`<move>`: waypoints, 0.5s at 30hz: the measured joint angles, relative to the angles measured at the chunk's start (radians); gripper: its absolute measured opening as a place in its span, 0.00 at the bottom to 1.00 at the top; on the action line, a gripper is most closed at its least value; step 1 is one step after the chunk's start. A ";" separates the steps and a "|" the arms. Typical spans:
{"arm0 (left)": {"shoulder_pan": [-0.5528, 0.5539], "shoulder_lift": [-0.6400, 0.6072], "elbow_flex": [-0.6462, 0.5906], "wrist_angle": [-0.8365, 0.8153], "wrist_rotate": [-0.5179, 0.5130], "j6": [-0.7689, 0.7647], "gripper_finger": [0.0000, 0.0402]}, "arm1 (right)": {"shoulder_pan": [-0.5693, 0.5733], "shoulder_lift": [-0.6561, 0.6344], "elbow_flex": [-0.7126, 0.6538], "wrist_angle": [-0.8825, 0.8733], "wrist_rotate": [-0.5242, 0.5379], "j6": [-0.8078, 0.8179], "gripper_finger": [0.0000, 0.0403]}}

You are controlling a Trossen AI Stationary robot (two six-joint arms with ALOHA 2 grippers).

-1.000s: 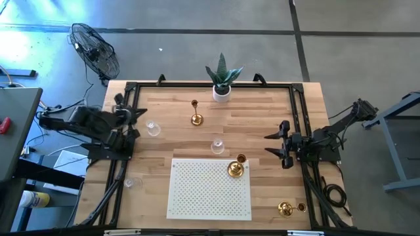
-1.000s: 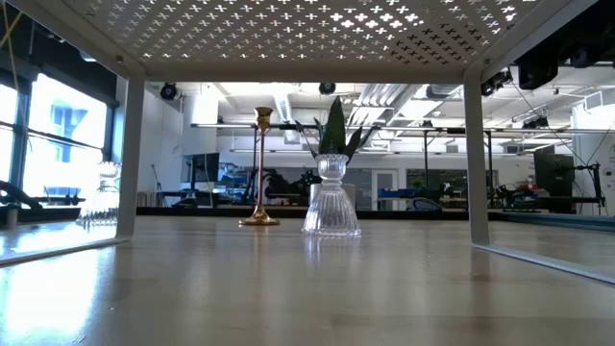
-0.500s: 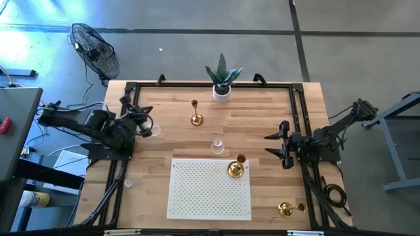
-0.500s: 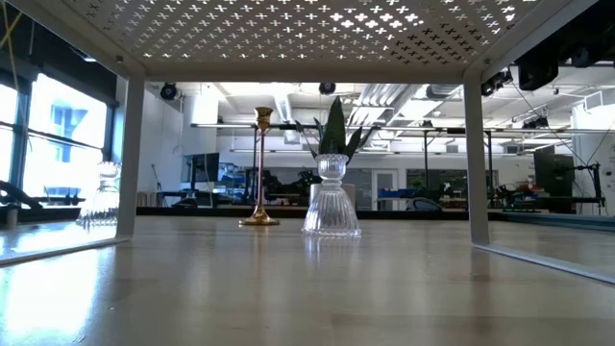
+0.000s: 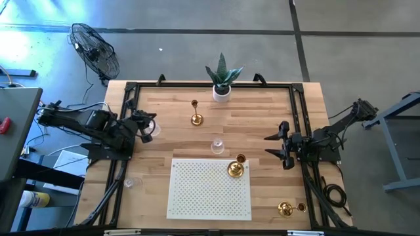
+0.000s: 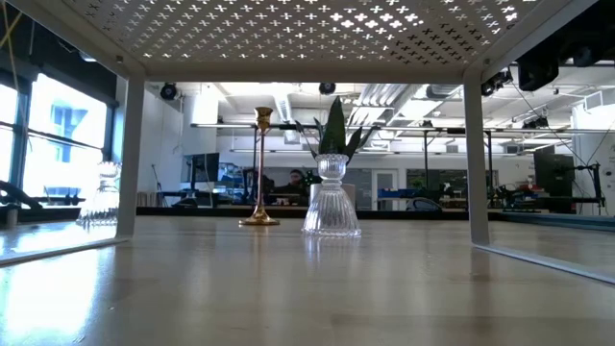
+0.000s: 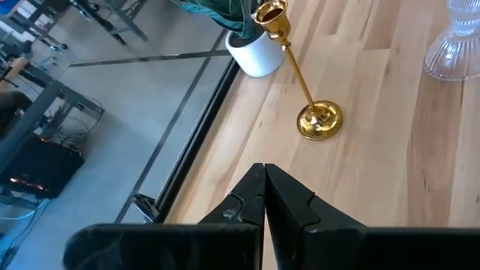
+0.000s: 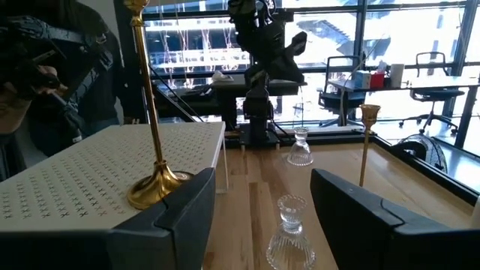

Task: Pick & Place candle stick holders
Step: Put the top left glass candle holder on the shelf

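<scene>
Two pincers, high view: left pincer (image 5: 148, 124) shut and empty, just beside a glass holder (image 5: 153, 129), left of the white perforated stand (image 5: 210, 190); right pincer (image 5: 281, 144) half open, empty, right of it. Left wrist view: brass holder (image 7: 300, 75) upright on the tabletop (image 7: 375, 172). Right wrist view: another brass holder (image 8: 154, 112) atop the stand.
</scene>
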 joint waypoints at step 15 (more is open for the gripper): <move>0.000 0.005 0.000 -0.016 0.132 -0.086 0.39 | 0.000 0.000 0.000 0.000 0.001 -0.003 0.52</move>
